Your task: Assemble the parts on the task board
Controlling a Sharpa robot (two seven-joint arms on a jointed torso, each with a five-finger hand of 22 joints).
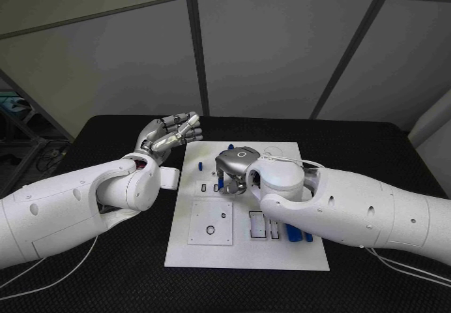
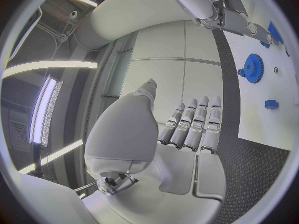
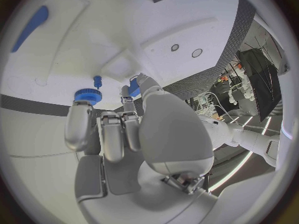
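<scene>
Left hand held open and empty beside the task board, right hand lowered over the board, fingers by a small blue block, grip not discernible

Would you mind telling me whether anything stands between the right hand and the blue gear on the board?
Nothing visible does. In the right wrist view the right hand hangs over the board, its fingertips right at a small blue block, with no other part between the hand and the gear. The left hand is raised off to the side.
</scene>
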